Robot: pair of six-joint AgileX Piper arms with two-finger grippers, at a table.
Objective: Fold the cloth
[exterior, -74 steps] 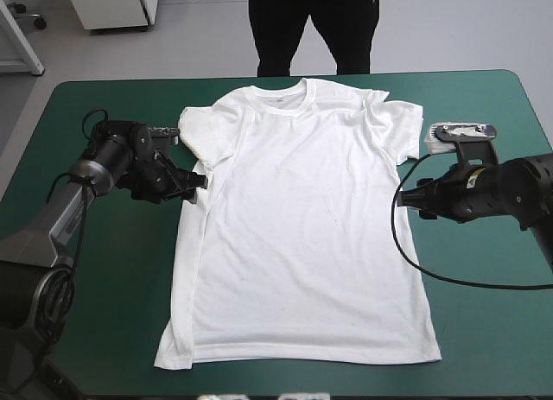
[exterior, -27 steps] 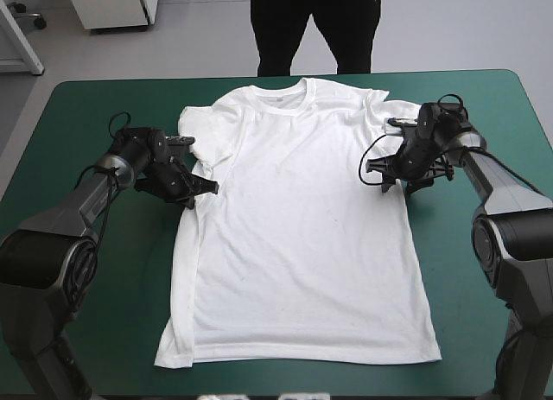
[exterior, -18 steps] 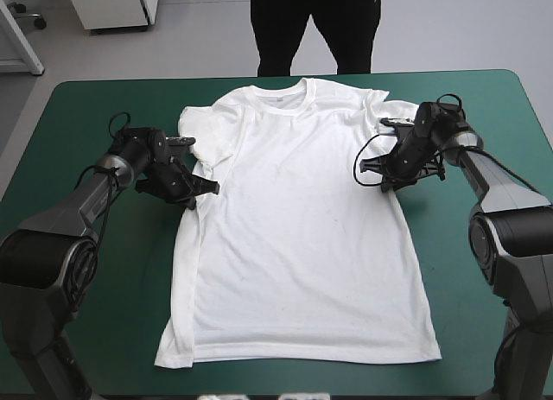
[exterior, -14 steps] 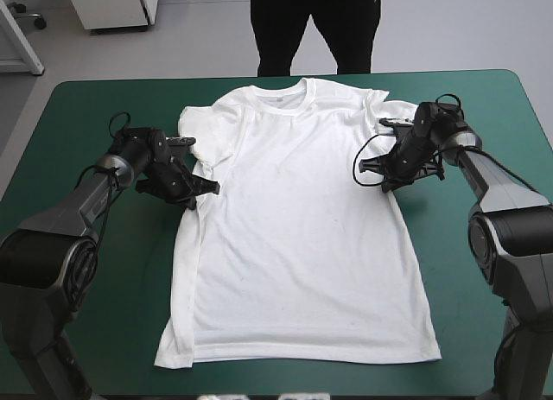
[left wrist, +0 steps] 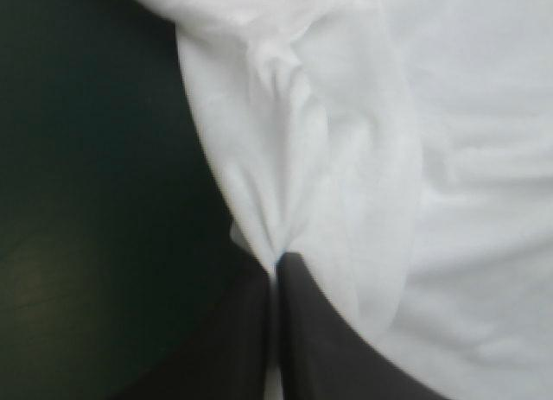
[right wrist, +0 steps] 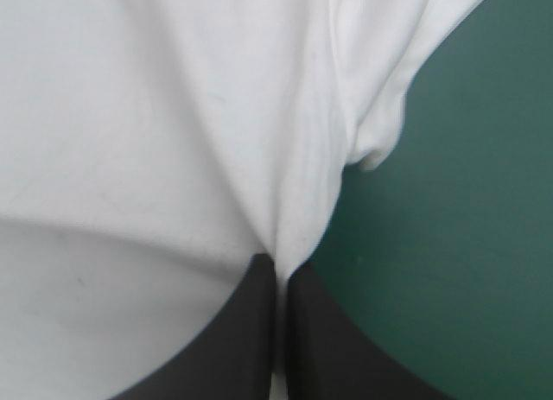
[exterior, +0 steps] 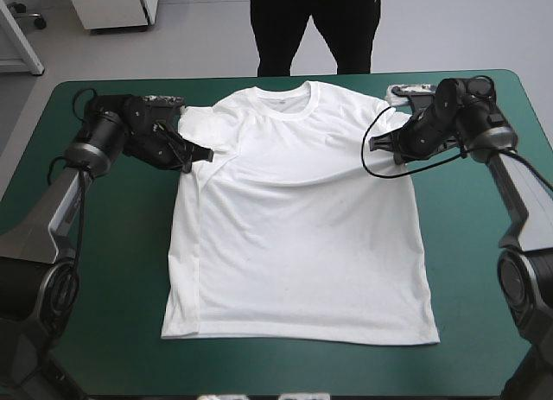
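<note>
Lying spread across the middle of the teal-green table (exterior: pixel 112 270), collar toward the far edge, the white T-shirt (exterior: pixel 298 236) rises into ridges below each sleeve, where the left gripper (exterior: pixel 200 155) and the right gripper (exterior: pixel 389 149) each pinch a fold tight.

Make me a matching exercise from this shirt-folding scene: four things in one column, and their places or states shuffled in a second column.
Things:
1. left gripper
2. right gripper
3. collar
4. hem

Places or states:
A. lies flat toward the table's near edge
B. jaws shut on the T-shirt on the robot's right, by the sleeve
C. lies toward the table's far edge
D. jaws shut on the T-shirt on the robot's left, by the sleeve

Pairs: 1-D, 2-B, 3-C, 4-A.
</note>
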